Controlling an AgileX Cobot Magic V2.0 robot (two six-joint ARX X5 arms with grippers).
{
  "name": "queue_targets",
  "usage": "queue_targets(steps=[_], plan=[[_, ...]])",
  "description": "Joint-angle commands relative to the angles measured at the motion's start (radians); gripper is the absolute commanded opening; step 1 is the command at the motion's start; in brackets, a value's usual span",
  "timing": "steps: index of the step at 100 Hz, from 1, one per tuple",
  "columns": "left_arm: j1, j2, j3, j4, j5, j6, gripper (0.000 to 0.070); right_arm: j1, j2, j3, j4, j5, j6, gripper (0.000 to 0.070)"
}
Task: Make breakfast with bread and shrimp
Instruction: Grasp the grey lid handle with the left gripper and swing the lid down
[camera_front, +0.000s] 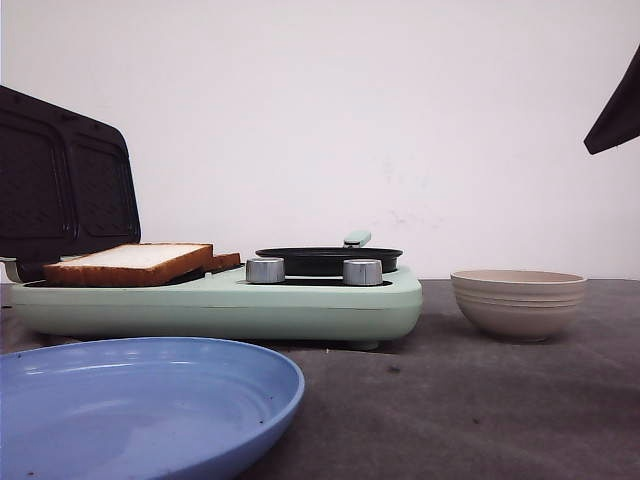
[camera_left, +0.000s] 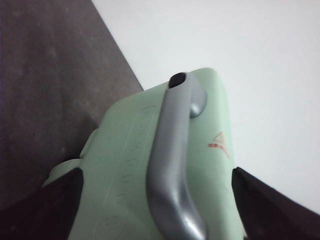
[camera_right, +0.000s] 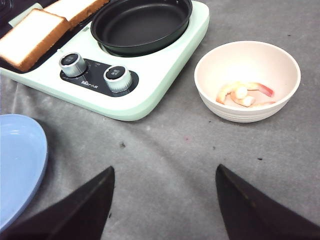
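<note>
Two thick white bread slices (camera_right: 31, 37) with golden crusts lie on the mint-green sandwich maker's open plate (camera_front: 215, 300). They look soft and light; grip by the firmer crust. Both claws, left (camera_left: 157, 210) and right (camera_right: 162, 205), are spread, holding nothing.

Bread (camera_front: 130, 262) lies on the cooker (camera_front: 220, 305), left of the pan (camera_front: 328, 259); the bowl (camera_front: 518, 302) stands right, the plate (camera_front: 140, 405) in front.

Probably a lab test bench: bare white wall (camera_front: 400, 120), grey cloth-covered table (camera_right: 170, 165), one breakfast cooker (camera_front: 300, 300).
</note>
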Motion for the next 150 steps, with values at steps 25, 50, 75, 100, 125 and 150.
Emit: queue_targets(steps=[25,50,75,100,125,150], plan=[[-0.026,0.045,0.019,0.068,0.009,-0.013,0.0469,0.004,0.002,0.003,0.009,0.003,0.007,0.0387],[-0.041,0.060,0.019,0.097,0.001,-0.021,0.0449,0.004,0.002,0.003,0.009,0.003,0.007,0.0387],[-0.041,0.060,0.019,0.097,0.001,-0.021,0.0339,0.004,0.002,0.003,0.009,0.003,0.007,0.0387],[-0.041,0.060,0.019,0.095,0.001,-0.021,0.0055,0.004,0.002,0.003,0.008,0.003,0.007,0.0387],[-0.069,0.060,0.019,0.095,0.001,0.008,0.0003,0.004,0.002,0.003,0.008,0.003,0.007,0.0387],[-0.160,0.060,0.019,0.089,-0.002,0.055,0.0003,0.004,0.002,0.003,0.008,0.003,0.008,0.0387]])
